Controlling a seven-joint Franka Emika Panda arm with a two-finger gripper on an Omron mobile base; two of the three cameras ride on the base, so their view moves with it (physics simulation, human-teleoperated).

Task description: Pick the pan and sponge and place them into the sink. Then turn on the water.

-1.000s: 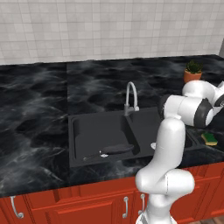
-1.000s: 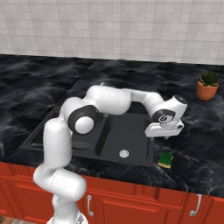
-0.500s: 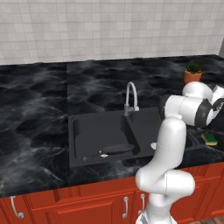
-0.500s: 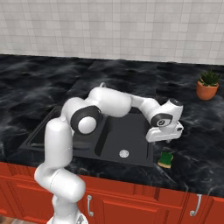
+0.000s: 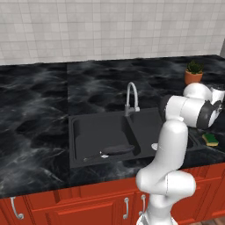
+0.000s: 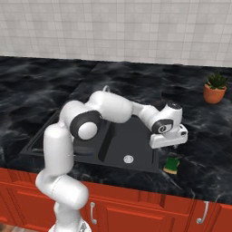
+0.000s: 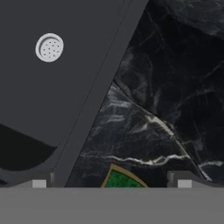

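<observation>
The pan (image 5: pixel 110 150) lies in the left basin of the black sink (image 5: pixel 73 132), handle toward the front left. The sponge (image 6: pixel 172 164), yellow with a green top, rests on the counter just right of the sink (image 6: pixel 113 165). My gripper (image 6: pixel 168 148) hangs open above and a little behind the sponge. In the hand view the sponge's green corner (image 7: pixel 121 180) shows low between my fingertips (image 7: pixel 178 179), beside the sink's rim (image 7: pixel 100 87) and the right basin's drain (image 7: pixel 49 47). No water shows at the faucet (image 5: pixel 130 96).
A potted plant (image 5: pixel 194 72) stands at the back right of the black marble counter (image 5: pixel 35 110). Red cabinet doors with silver handles (image 6: pixel 92 212) run below the counter's front edge. A tiled wall closes the back.
The hand has come down and slightly forward toward the sponge, its jaws still wide. The pan and sponge have stayed put.
</observation>
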